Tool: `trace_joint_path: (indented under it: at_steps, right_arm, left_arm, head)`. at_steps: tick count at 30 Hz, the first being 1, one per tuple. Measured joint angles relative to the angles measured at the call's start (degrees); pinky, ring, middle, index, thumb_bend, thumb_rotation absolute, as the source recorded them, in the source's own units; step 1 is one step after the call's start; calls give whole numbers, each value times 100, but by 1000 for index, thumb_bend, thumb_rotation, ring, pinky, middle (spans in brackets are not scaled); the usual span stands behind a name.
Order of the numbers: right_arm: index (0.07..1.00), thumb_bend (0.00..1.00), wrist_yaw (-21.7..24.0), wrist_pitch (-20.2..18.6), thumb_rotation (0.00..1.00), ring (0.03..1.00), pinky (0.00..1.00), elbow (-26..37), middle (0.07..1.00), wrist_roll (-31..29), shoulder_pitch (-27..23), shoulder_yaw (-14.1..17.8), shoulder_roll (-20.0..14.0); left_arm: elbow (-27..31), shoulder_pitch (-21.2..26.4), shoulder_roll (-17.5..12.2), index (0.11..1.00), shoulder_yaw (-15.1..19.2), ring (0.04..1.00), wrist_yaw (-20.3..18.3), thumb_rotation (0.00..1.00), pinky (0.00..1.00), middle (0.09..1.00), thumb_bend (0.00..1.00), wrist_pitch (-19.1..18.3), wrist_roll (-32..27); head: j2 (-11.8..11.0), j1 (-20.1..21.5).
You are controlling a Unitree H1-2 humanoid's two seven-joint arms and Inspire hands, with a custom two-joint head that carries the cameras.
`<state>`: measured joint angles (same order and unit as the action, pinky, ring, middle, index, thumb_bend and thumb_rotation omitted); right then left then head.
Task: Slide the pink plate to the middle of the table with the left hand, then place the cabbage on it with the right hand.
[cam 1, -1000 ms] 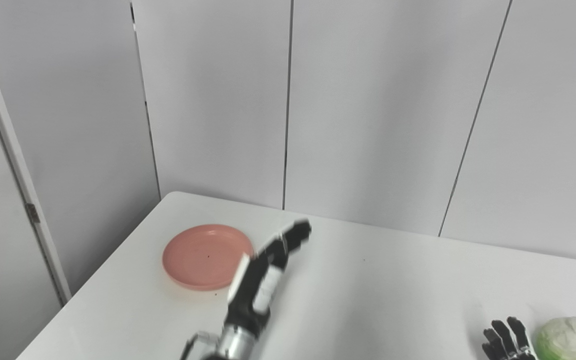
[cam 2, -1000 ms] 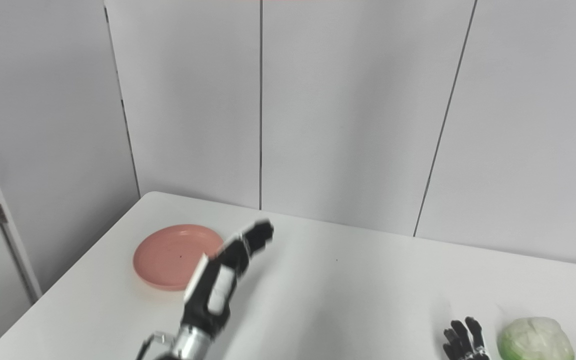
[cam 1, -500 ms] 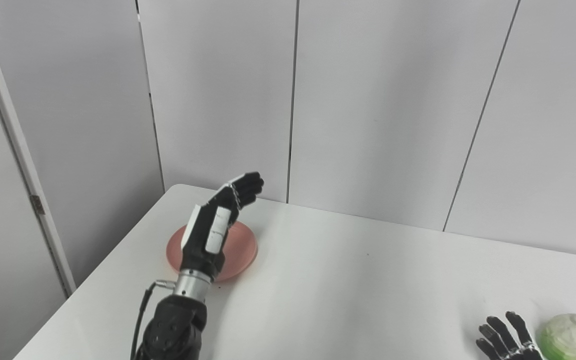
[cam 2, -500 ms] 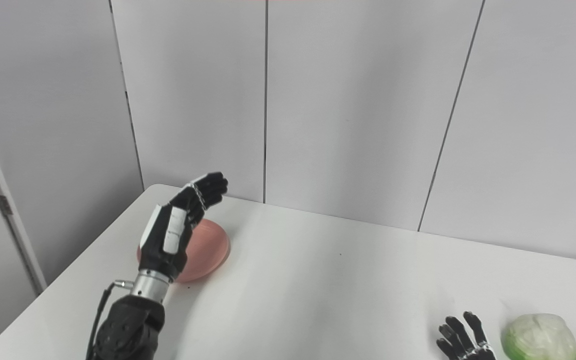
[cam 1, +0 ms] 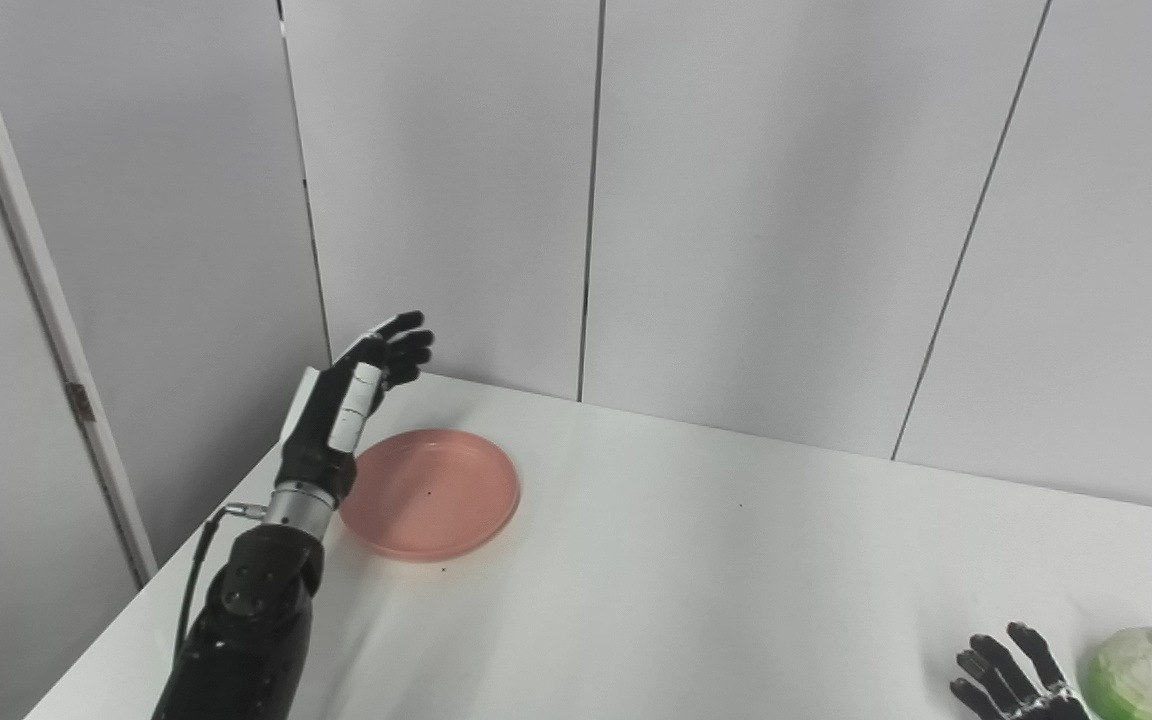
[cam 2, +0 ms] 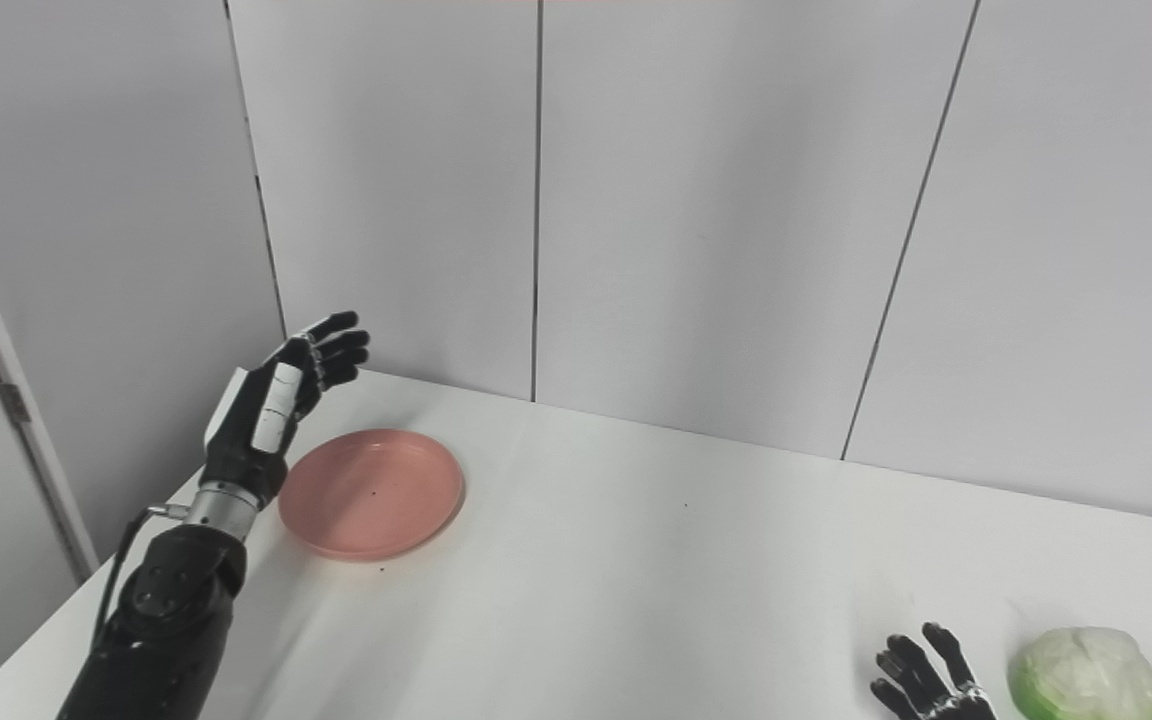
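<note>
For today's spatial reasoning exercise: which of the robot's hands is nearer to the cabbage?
Right. The right hand lies open just left of the cabbage, apart from it. The left hand is raised beside the pink plate, across the table.

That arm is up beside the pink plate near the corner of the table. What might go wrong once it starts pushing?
Three risks stand out:
1. The left hand is raised at the outer side of the pink plate; coming down badly, it may press the rim and tip it.
2. The plate lies near the table's left edge, so a stray nudge might send it off.
3. The cabbage sits at the near right beside the open right hand, which might roll it away.
</note>
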<state>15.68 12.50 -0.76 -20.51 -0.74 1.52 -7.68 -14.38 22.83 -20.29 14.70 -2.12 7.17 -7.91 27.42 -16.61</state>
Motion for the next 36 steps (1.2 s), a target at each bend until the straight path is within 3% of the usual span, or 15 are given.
trace_joint_path:
  at_steps: [14,28,36]
  right_arm:
    - [902,864,15,2,854,859,853,0,849,-1,-7,-9,1]
    - [904,883,189,2,838,861,848,0,851,-152,14,-6,-26]
    - [893,889,248,2,826,849,837,0,839,-204,53,-4,-28]
  left_arm:
    - [-1990,503,-226,841,273,874,-205,1000,907,849,894,630,-326]
    - [-3977,1154,-320,834,497,879,-280,1000,908,848,746,815,-500]
    - [-4772,1519,-448,826,341,879,-376,955,917,842,850,960,-445]
  head:
    - [-62,44]
    - [9,88]
    - [79,149]
